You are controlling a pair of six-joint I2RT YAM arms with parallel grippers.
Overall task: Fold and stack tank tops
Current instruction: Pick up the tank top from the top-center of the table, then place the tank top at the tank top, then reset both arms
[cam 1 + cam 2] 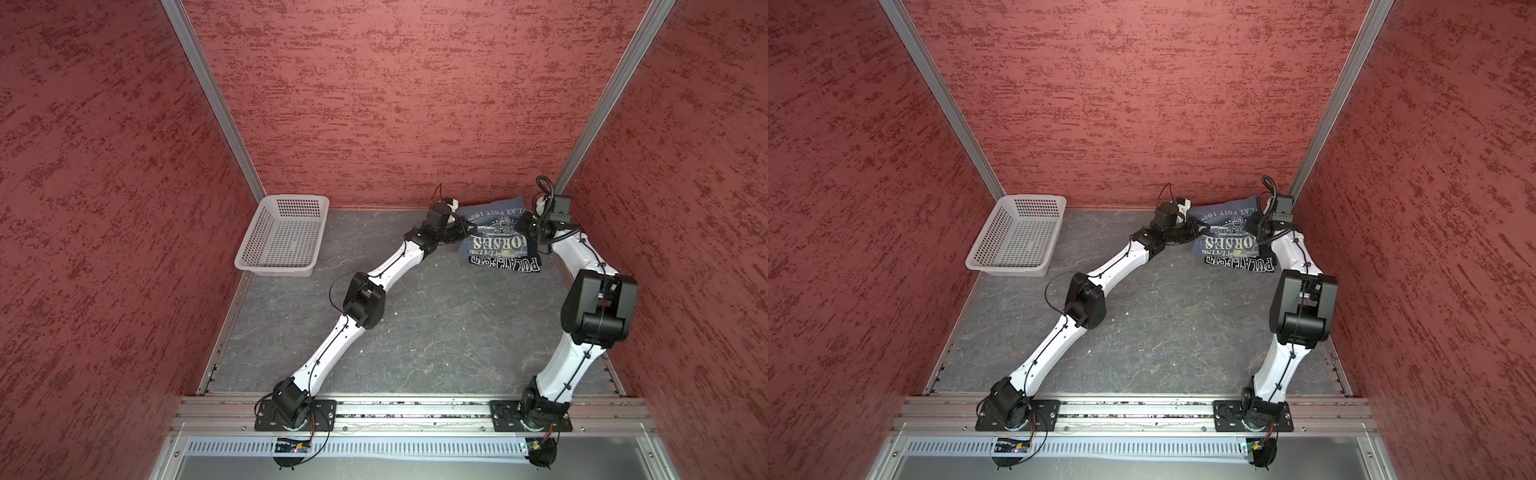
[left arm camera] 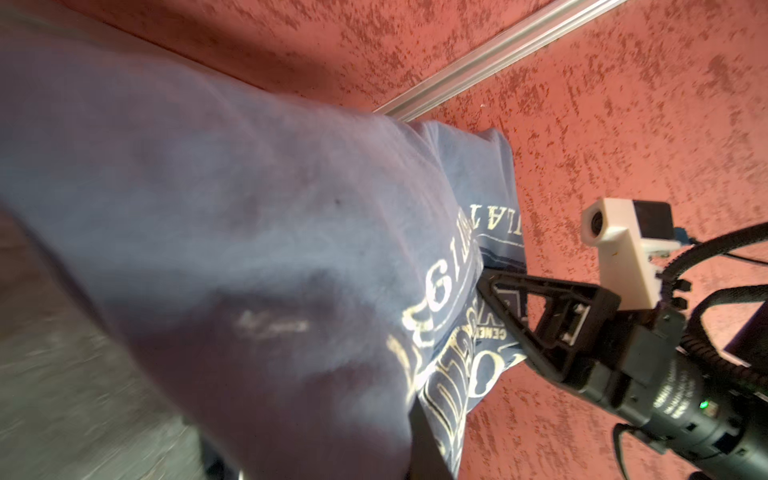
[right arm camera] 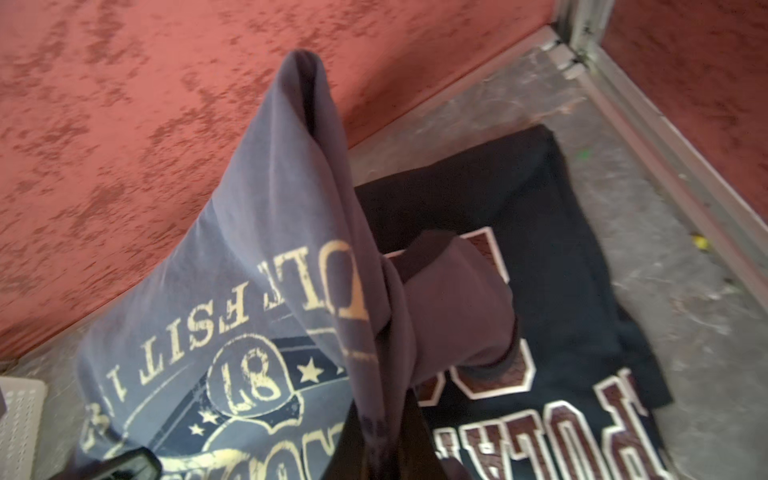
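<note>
Cloth status: the slate blue-grey tank top (image 1: 494, 240) is at the far right corner of the table (image 1: 415, 324), strung between your two grippers and lying over the dark navy tank top (image 1: 505, 264). The navy one lies flat on the table as a compact rectangle, with its maroon-and-white lettering showing on the near side. Your right gripper (image 1: 524, 226) is clamped on the blue-grey cloth. In the right wrist view the fabric (image 3: 257, 232) bunches and rises from the jaws, and in the left wrist view its fingers (image 2: 561, 289) meet at the cloth edge. Your left gripper (image 1: 464, 227) is at the opposite edge of the same top. Blurred cloth fills most of the left wrist view and hides those jaws, but they're nearly closed and holding the cloth. The far edge of the blue-grey top stands up near the back wall (image 1: 415, 124). The white perforated basket (image 1: 254, 232) sits at the far left, well apart from both tops.
</note>
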